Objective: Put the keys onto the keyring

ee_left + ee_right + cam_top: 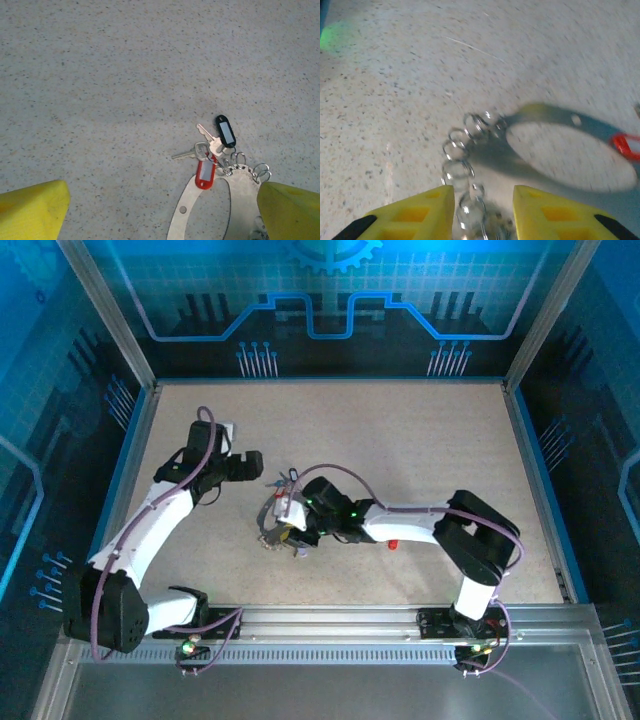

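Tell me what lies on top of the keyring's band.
The red tag lies across the top of the keyring, beside small wire rings along its edge. The band beneath the tag is covered.

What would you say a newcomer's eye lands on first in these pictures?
Mid-table, the flat metal keyring, with keys, a red tag and a black tag bunched at its rim. The right end effector straddles its split rings, while the left end effector hovers open nearby.
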Action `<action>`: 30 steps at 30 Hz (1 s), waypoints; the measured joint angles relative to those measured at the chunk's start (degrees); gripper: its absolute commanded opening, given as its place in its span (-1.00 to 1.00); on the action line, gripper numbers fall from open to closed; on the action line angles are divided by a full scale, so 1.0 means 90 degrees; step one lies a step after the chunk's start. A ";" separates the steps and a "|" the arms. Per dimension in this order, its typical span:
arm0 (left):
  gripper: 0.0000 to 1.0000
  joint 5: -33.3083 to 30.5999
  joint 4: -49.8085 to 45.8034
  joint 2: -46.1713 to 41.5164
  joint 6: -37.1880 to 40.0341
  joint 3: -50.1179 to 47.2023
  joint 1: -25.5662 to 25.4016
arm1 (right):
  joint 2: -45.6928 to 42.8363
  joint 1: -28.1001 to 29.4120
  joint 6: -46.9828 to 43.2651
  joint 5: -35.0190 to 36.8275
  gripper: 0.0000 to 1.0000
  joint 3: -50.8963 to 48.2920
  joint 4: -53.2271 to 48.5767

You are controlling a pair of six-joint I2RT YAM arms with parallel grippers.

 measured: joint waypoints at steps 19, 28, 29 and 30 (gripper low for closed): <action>0.88 0.0952 0.0151 0.0010 -0.1117 -0.0131 0.1435 | 0.1897 0.0049 -0.4291 -0.0185 -0.20 0.2463 -0.1931; 0.89 0.1025 0.0153 0.0022 -0.1214 -0.0131 0.1571 | 0.2239 -0.0032 -0.5119 -0.0236 -0.29 0.3587 -0.2895; 0.89 0.1027 0.0151 0.0022 -0.1214 -0.0131 0.1571 | 0.2297 -0.0044 -0.5156 -0.0245 -0.28 0.3701 -0.2987; 0.89 0.1027 0.0148 0.0022 -0.1214 -0.0131 0.1571 | 0.2351 -0.0061 -0.5212 -0.0274 -0.24 0.3791 -0.3082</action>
